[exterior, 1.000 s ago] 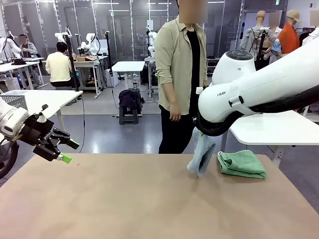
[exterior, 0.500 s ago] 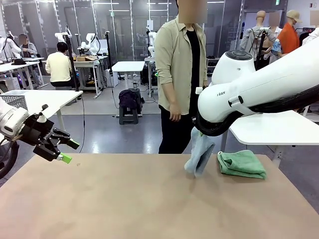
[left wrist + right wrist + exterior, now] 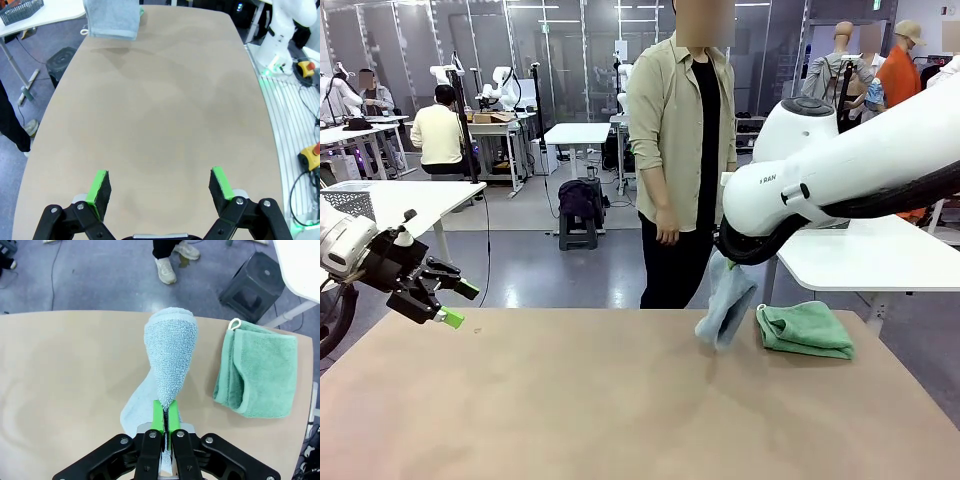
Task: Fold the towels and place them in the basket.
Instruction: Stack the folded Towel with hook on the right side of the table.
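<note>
Right pincer (image 3: 163,421): my jaws are pressed together on a pinch of the pale blue towel (image 3: 167,360), the green pads meeting with cloth between them.
Pale blue towel: it hangs from my right pincer as a drooping fold; in the front view its lower end (image 3: 722,312) reaches down to the desk (image 3: 570,400) or just above it, I cannot tell which.
Mint green towel (image 3: 255,372): folded, flat on the desk, just beside the blue towel I hold, with a small white loop at one corner; in the front view it lies just past the hanging cloth (image 3: 806,329), towards my right arm's side.
Left pincer (image 3: 448,302): my jaws stand wide apart and grip nothing; it hovers above the desk's edge, well apart from both towels.
From the left wrist: bare desk lies between my two spread pads (image 3: 98,186), and the blue towel (image 3: 112,19) hangs at the far end, ahead and to the left of this pincer.
Person (image 3: 678,150): standing past the desk, behind my right pincer.
</note>
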Action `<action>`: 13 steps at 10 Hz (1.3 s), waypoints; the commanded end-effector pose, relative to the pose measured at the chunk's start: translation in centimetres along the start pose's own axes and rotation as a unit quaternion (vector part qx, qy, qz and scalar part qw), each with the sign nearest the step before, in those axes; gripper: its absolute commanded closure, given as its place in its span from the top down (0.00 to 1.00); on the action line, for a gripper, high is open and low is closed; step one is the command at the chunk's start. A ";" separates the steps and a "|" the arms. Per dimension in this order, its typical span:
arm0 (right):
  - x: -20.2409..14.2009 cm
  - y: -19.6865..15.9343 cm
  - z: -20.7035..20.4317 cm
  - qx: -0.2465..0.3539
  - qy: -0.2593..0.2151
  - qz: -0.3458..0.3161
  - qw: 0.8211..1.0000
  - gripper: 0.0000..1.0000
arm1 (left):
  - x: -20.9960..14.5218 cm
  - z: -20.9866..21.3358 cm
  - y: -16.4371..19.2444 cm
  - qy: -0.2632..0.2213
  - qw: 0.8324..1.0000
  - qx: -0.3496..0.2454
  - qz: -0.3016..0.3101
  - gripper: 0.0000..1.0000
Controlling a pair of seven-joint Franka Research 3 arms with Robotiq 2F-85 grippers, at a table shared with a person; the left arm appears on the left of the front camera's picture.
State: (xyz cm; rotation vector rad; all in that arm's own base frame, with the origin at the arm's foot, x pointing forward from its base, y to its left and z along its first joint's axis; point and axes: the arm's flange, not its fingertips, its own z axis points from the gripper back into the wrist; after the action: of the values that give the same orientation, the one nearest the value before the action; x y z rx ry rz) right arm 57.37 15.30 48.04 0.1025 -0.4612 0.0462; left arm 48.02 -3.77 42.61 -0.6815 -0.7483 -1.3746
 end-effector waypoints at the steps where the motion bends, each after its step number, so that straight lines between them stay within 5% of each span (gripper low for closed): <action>1: 2.1 -2.5 0.4 0.008 0.005 -0.003 1.000 0.04 | 0.1 0.1 0.0 0.002 1.000 -0.001 -0.002 1.00; 13: 4.1 -13.5 -3.4 -0.025 0.005 -0.032 0.999 0.04 | 0.1 0.1 0.0 0.002 1.000 -0.001 -0.002 1.00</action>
State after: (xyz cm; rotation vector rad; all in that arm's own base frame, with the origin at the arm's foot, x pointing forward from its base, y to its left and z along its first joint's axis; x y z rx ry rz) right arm 63.14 2.97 46.35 0.0861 -0.4431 -0.0515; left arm 48.03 -3.77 42.61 -0.6815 -0.7483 -1.3745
